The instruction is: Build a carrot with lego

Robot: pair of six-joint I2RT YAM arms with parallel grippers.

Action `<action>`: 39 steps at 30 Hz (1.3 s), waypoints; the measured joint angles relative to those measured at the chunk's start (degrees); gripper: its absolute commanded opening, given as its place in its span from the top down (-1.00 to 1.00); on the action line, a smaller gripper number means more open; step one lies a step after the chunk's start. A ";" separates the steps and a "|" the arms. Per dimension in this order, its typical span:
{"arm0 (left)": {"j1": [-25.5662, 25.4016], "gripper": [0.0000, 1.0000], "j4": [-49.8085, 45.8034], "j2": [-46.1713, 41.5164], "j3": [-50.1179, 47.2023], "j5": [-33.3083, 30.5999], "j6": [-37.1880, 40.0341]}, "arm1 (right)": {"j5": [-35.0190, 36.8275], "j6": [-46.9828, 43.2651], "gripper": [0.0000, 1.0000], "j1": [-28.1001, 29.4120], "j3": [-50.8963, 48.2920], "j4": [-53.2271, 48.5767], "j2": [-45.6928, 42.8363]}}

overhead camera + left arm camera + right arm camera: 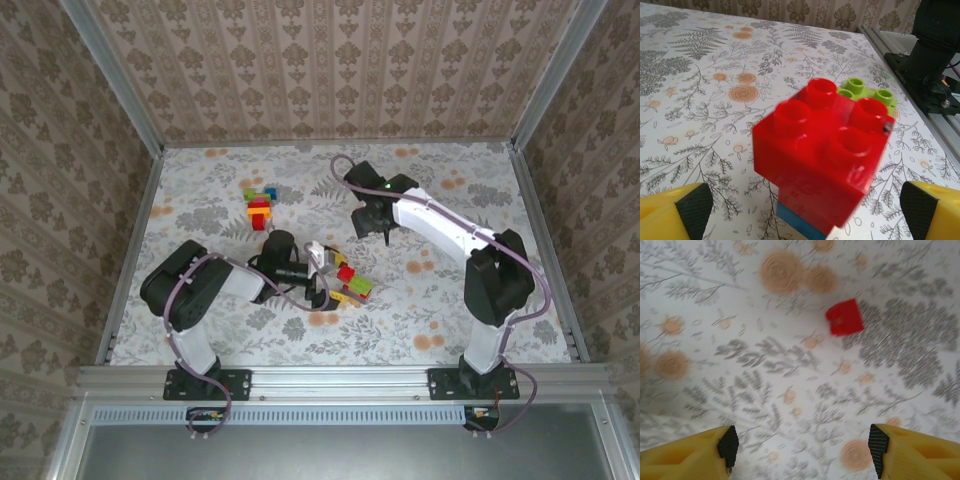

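Assembly looks partly done: your lego [260, 205] lies in two clusters on the table [450, 320], with the left gripper [805, 205] spread wide around a red brick [825, 145] without touching it, and the right gripper [802, 442] spread and empty.

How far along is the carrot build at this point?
Partly done: a red brick already sits on a blue brick, with a green brick behind. In hand: nothing; the open left hand straddles that stack, and the open right hand hangs near a loose red brick. Left: joining the far brick cluster; no carrot shape yet.
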 measured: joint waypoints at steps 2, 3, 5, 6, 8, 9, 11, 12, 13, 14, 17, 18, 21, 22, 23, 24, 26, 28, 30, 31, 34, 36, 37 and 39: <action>0.00 -1.00 -0.02 0.61 0.94 0.46 0.28 | 0.37 -3.61 -0.47 -1.88 2.19 0.09 2.86; 0.00 -1.00 -0.07 0.94 1.57 0.81 0.37 | 0.42 -5.40 -0.46 -2.91 3.06 0.17 4.57; 0.00 -1.00 -0.07 1.60 2.99 1.60 0.52 | 0.31 -8.28 -0.45 -4.87 4.33 0.48 7.72; 0.00 -1.00 -0.04 1.92 3.76 2.03 0.52 | -0.07 -9.62 -0.43 -6.14 5.09 0.52 9.49; 0.00 -1.00 0.13 2.47 4.79 2.80 0.52 | -1.60 -11.61 -0.42 -8.81 6.64 0.79 12.59; 0.00 -1.00 0.20 2.67 5.07 3.13 0.52 | -2.32 -12.31 -0.42 -10.12 7.32 0.96 13.84; 0.00 -1.00 0.28 2.78 5.20 3.63 0.52 | -4.04 -13.49 -0.42 -12.35 8.09 1.73 15.58; 0.00 -1.00 0.31 2.78 5.20 3.91 0.52 | -5.09 -13.97 -0.42 -13.49 8.39 1.90 16.17; 0.00 -1.00 0.33 2.78 5.20 4.07 0.50 | -6.14 -14.29 -0.42 -14.34 8.74 2.05 16.59; 0.00 -1.00 0.33 2.78 5.20 4.20 0.52 | -6.75 -14.64 -0.42 -14.80 9.07 2.16 16.74; 0.00 -1.00 0.33 2.78 5.22 4.46 0.50 | -8.50 -15.50 -0.41 -14.97 10.47 2.38 17.29; 0.00 -1.00 0.33 2.78 5.22 4.50 0.50 | -9.22 -15.61 -0.40 -14.80 10.73 2.51 17.42; 0.00 -1.00 0.33 2.78 5.22 4.52 0.50 | -10.88 -16.24 -0.39 -14.49 10.73 2.82 17.77; 0.00 -1.00 0.33 2.78 5.22 4.57 0.50 | -11.21 -16.50 -0.39 -14.47 10.75 2.82 17.97; 0.00 -1.00 0.33 2.78 5.22 4.61 0.50 | -11.56 -16.61 -0.37 -14.40 10.75 2.84 18.16; 0.00 -1.00 0.33 2.78 5.22 4.63 0.50 | -12.07 -16.74 -0.36 -14.40 10.88 2.82 18.56; 0.00 -1.00 0.33 2.78 5.22 4.63 0.50 | -12.52 -16.81 -0.30 -14.45 11.52 2.78 19.41; 0.00 -1.00 0.33 2.86 5.22 4.63 0.50 | -12.98 -16.87 -0.14 -14.58 12.63 2.75 20.48; 0.00 -1.00 0.33 3.02 5.22 4.61 0.50 | -13.57 -17.03 0.00 -14.62 14.01 2.71 21.53; 0.00 -1.00 0.33 3.08 5.22 4.61 0.50 | -13.79 -16.98 0.06 -14.69 14.60 2.78 22.03; 0.02 -1.00 0.28 3.41 5.33 4.61 0.50 | -14.43 -16.79 0.16 -14.84 15.50 2.80 23.26; 0.04 -1.00 0.28 3.74 5.51 4.61 0.50 | -15.04 -16.76 0.19 -14.88 15.50 2.73 23.69; 0.09 -1.00 0.26 3.91 5.60 4.59 0.50 | -15.37 -16.74 0.21 -14.95 15.50 2.73 23.87; 0.31 -1.00 0.28 4.33 5.84 4.61 0.50 | -15.69 -16.55 0.25 -15.04 15.50 2.73 23.93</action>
